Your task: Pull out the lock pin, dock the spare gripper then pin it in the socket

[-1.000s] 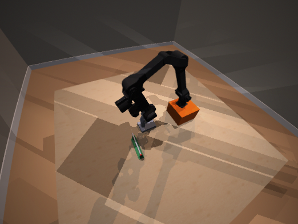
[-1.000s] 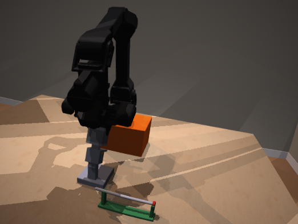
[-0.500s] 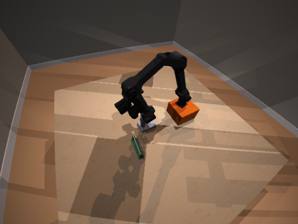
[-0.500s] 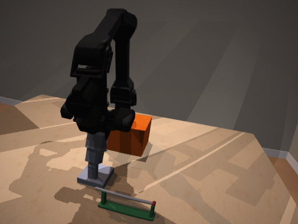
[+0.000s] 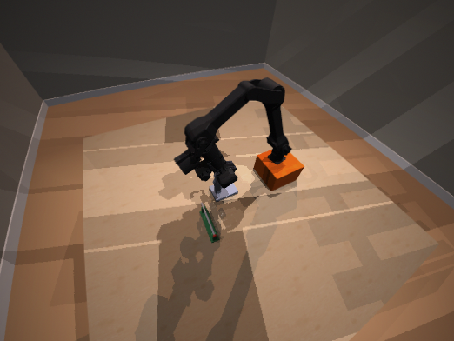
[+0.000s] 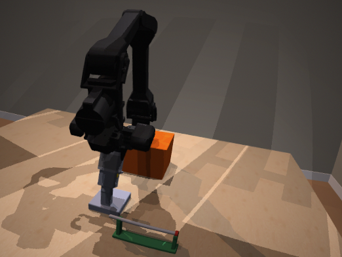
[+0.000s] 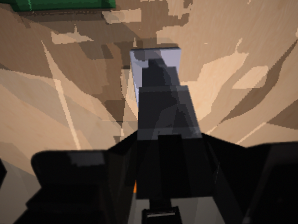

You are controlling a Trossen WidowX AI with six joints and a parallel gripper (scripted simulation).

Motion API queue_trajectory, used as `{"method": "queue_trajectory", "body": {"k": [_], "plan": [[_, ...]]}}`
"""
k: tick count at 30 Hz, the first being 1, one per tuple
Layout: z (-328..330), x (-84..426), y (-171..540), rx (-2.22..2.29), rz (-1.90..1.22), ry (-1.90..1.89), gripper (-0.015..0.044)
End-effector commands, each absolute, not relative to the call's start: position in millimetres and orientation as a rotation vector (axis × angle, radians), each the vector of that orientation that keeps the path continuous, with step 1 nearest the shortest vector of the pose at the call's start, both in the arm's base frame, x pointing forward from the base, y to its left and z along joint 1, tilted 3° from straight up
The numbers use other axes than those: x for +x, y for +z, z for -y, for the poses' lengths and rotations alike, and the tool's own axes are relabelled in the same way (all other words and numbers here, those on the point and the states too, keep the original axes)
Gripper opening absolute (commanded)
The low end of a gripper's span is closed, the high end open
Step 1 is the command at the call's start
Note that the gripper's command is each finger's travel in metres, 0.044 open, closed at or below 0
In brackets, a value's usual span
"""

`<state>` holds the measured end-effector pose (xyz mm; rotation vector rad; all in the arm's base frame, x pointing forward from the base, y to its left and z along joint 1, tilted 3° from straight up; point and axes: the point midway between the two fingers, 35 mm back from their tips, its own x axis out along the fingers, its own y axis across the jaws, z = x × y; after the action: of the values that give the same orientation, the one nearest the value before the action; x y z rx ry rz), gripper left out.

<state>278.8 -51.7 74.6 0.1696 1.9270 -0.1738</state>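
Note:
My gripper (image 6: 111, 150) (image 7: 163, 132) is shut on the grey spare gripper (image 6: 109, 161) (image 7: 166, 115), upright below the fingers. Its lower end meets the top of the mount's socket (image 6: 105, 179) with no gap visible; the spigot is hidden, so full seating cannot be told. The mount's pale base plate (image 5: 227, 192) (image 6: 95, 205) (image 7: 173, 56) stands on the table. The grey lock pin (image 5: 209, 220) (image 6: 144, 225), with a red end, lies across the green rack (image 5: 205, 226) (image 6: 141, 240) (image 7: 75, 4), out of the socket.
The arm stands on an orange block (image 5: 282, 173) (image 6: 149, 164) behind the mount. The green rack is just in front of the mount, close to its base plate. Dark shadows fall around both.

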Motion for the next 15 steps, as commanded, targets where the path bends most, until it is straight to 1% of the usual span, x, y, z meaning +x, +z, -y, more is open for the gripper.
{"method": "queue_trajectory", "body": {"k": [1,9,15], "plan": [[51.7,278.8,74.7,0.17,-1.927,-0.174,0.0236],[51.7,278.8,74.7,0.17,-1.927,-0.174,0.044],[50.4,274.5,84.5,0.17,-1.927,-0.173,0.044]]}}
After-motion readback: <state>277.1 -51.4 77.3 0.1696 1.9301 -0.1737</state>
